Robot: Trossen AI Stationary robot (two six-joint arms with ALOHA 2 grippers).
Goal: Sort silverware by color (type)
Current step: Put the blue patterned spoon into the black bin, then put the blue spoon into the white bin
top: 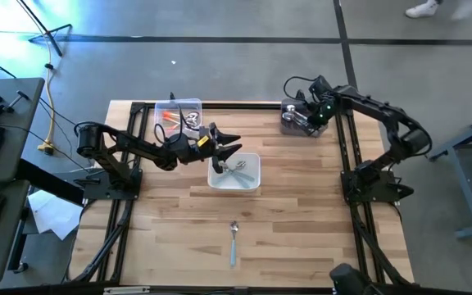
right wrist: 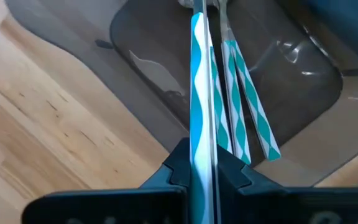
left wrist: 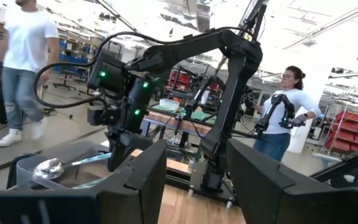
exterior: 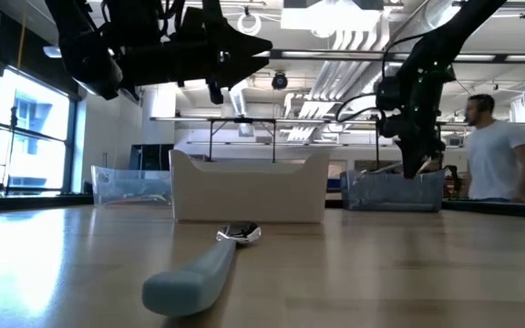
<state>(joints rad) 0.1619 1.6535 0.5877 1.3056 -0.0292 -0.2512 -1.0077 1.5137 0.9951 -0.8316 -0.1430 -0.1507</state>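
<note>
The right claw (right wrist: 202, 163) is clamped tight on a spoon with a blue-and-white striped handle (right wrist: 199, 93), holding it over the clear bin (top: 300, 117) at the counter's far right corner (more striped spoons lie inside). The left claw (top: 229, 144) hovers spread open and empty above the white bin (top: 252, 182). A light-blue-handled spoon (top: 233, 242) lies on the counter (top: 301, 213), well apart from both claws.

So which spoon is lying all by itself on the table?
The light blue-handled spoon near the table's front edge. It lies flat on the bare wood, while the other spoons sit inside bins or, for one, in the right gripper.
</note>
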